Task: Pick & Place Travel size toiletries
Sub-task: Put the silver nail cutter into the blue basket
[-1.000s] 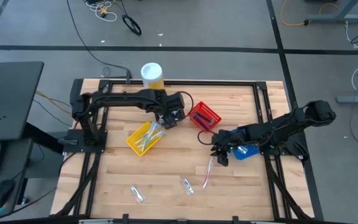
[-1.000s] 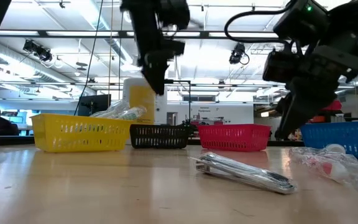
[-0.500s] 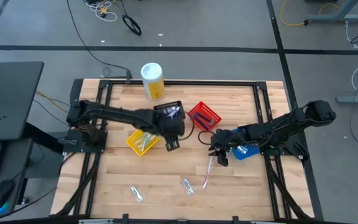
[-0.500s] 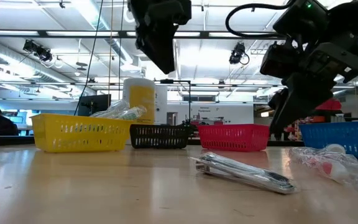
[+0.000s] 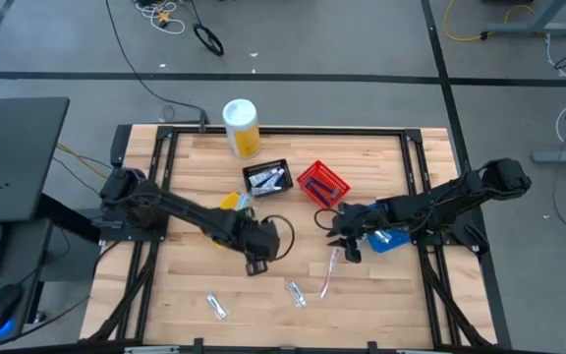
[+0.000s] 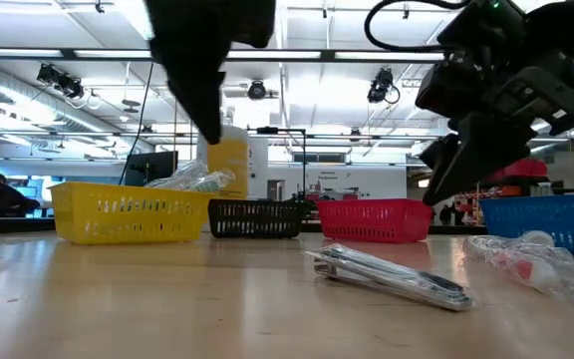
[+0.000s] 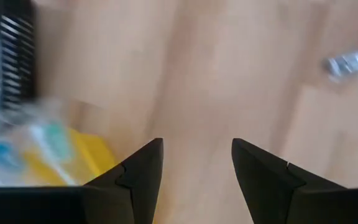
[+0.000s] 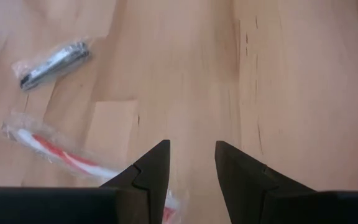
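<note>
Three toiletries lie loose on the wood near the table's near edge: a red-and-white toothbrush in a clear wrapper, a silvery packet and a second packet. The black basket holds small white and blue items. The yellow basket holds more and is partly hidden by my left arm. My left gripper hangs open over bare wood at mid-table. My right gripper is open just beyond the toothbrush's far end.
A red basket sits beside the black one. A blue basket lies under my right arm. A white-and-yellow canister stands at the far edge. The left wrist view shows a silvery packet ahead.
My left gripper has swept from above the black basket toward the near edge, past the yellow basket, and now hangs over mid-table; the black basket's contents are uncovered. My right gripper has edged slightly toward the table's left.
</note>
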You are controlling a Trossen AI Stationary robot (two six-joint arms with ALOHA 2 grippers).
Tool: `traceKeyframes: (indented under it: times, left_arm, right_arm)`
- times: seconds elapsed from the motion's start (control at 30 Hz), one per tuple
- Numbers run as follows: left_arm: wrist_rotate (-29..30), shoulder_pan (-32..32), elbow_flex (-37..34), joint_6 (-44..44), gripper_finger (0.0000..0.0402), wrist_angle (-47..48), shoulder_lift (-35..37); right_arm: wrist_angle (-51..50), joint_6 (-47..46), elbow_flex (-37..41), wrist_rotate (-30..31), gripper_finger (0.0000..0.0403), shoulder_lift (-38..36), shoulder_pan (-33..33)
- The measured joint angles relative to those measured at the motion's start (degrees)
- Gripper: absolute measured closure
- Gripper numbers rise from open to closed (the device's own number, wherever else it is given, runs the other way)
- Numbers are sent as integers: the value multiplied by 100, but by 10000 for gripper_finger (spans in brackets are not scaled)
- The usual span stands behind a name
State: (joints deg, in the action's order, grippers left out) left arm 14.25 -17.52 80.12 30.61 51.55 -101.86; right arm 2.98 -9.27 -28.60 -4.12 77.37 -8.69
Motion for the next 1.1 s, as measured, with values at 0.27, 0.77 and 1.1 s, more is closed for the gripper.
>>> traceKeyframes:
  times: [0.27, 0.77, 1.1]
  left_arm:
    - [-375, -627, -374, -42, 199, -155, -2]
    - [-1946, -2035, -1116, -80, 217, 76, -39]
    - [-1127, -2796, -1646, -12, 234, -642, -42]
  right_arm:
    - [686, 712, 0, 427, 266, 1, 2]
    - [1936, 1942, -2, 1056, 266, 1, 81]
    - [1985, 1943, -2, 1054, 266, -1, 274]
